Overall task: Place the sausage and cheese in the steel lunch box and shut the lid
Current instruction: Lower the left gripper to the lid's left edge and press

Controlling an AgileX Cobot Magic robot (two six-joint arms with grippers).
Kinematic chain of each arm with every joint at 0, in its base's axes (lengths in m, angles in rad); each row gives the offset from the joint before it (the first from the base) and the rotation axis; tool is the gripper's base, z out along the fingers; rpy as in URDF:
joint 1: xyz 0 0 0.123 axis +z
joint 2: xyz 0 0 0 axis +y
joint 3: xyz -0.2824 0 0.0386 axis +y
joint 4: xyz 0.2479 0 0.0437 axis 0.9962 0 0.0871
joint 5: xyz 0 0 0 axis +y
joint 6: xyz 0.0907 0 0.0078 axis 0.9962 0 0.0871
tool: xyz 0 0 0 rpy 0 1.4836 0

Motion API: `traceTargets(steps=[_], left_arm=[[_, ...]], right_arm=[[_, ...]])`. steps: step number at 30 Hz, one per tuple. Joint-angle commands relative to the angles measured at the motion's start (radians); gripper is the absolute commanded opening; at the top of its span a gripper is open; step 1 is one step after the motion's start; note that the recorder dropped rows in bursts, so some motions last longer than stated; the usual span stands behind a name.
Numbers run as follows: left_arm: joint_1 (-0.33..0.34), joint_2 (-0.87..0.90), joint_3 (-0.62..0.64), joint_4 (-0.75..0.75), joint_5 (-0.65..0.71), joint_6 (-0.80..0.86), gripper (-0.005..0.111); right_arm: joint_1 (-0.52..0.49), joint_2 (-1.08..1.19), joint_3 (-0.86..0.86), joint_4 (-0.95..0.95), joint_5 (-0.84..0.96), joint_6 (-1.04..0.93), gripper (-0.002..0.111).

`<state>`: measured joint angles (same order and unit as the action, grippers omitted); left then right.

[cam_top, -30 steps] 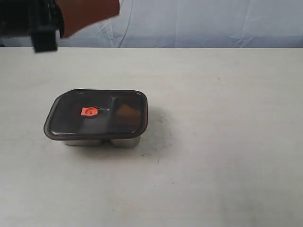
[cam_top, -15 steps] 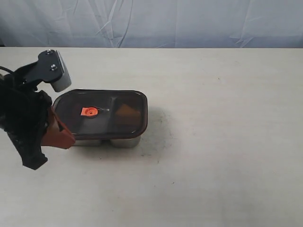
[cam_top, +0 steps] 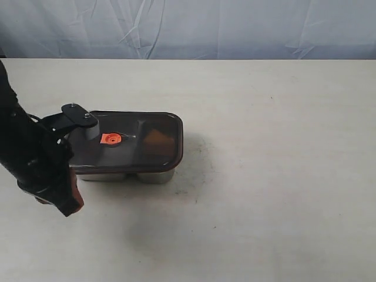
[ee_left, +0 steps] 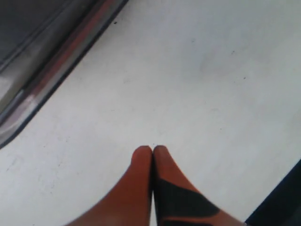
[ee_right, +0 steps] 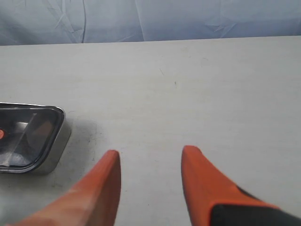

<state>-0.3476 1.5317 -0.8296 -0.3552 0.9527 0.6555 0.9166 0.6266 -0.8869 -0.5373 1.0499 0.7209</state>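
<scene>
- My left arm (cam_top: 23, 153) is down near the table's left edge, black and bulky. It blocks the box's left end from the exterior camera.
- On my left gripper (ee_left: 153, 149), the two orange fingers are pressed tip to tip, with no gap and nothing between them.
- Those fingers point at bare table (ee_left: 202, 70), just beside the box's rim. The tips do not touch the tabletop.
- The box (cam_top: 147, 175) sits on the left half of the table, about midway between the far and near edges. Its long side runs along the near edge.
- The lid (cam_top: 126, 155) is on top of the box, dark and see-through. It covers the box as far as I can see, with a strip of shiny steel showing below it on the near side.
- The tab (cam_top: 110, 138) is a bright orange spot at about the lid's middle.
- The cheese (cam_top: 157, 139) shows through the lid as an orange-brown shape, in the compartment toward the table's right edge.
- The sausage I cannot make out, because the tinted lid is too dark over the other compartment.
- My right gripper (ee_right: 151, 153) has its orange fingers partly open, with only tabletop showing between them.
- That gripper hangs over the table well apart from the box, whose right end shows in its wrist camera. The exterior camera does not catch it.
- A blue backdrop (cam_top: 235, 29) hangs creased behind the far edge.
</scene>
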Motion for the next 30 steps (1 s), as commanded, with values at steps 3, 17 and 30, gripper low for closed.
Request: traceTargets(steps=[3,17,30], left_arm=[[-0.005,0.034,0.001,0.074,-0.105,-0.099,0.000],[-0.005,0.034,0.001,0.173,-0.249,-0.198,0.000],[-0.005,0.046,0.001,0.238,-0.300,-0.263,0.000]], right_arm=[[-0.001,-0.007,-0.006,-0.004,-0.005,-0.011,0.042],[-0.001,-0.007,-0.006,-0.004,-0.003,-0.012,0.042],[-0.001,-0.007,-0.006,0.026,-0.003,-0.012,0.042]])
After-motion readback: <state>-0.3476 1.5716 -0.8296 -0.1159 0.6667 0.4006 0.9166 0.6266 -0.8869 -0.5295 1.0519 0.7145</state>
